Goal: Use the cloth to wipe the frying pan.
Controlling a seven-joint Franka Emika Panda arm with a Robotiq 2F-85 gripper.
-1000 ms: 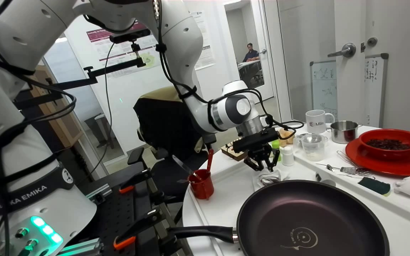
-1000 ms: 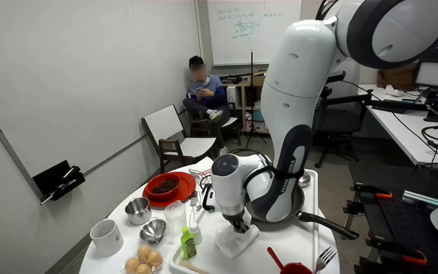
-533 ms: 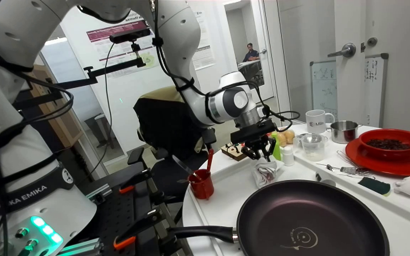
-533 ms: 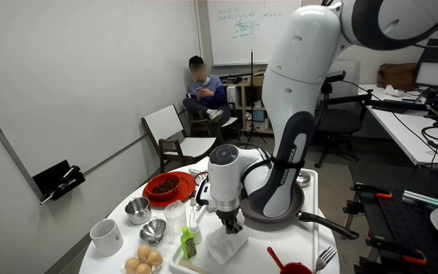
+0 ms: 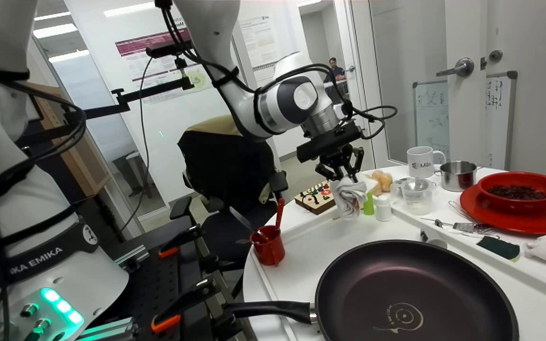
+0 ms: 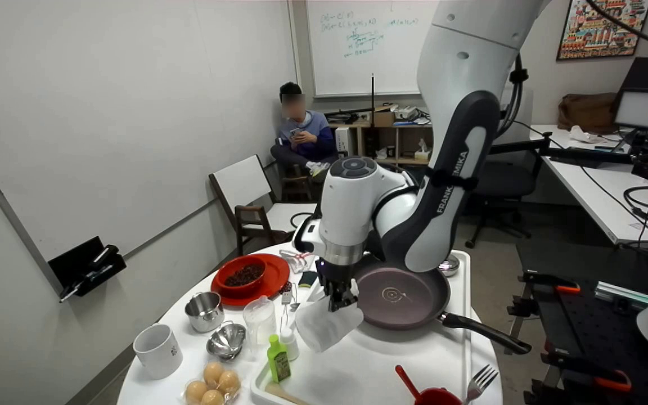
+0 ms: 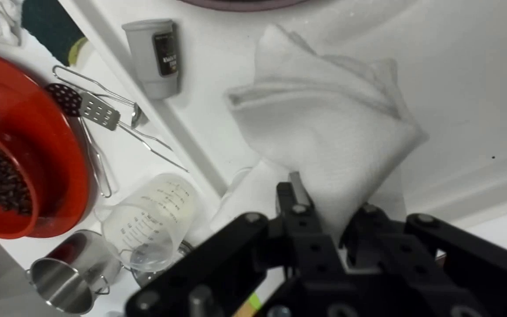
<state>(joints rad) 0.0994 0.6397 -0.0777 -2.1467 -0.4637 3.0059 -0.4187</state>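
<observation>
Claw (image 5: 344, 177) grips cloth (image 5: 351, 197); frying pan (image 5: 417, 279) points handle (image 5: 273, 309) toward robot base (image 5: 74, 265).

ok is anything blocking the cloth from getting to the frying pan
Nothing visible is. The cloth hangs from the claw, and in the wrist view only white tray shows between it and the frying pan. The grey container is off to the left in that view, so the way over looks open.
</observation>
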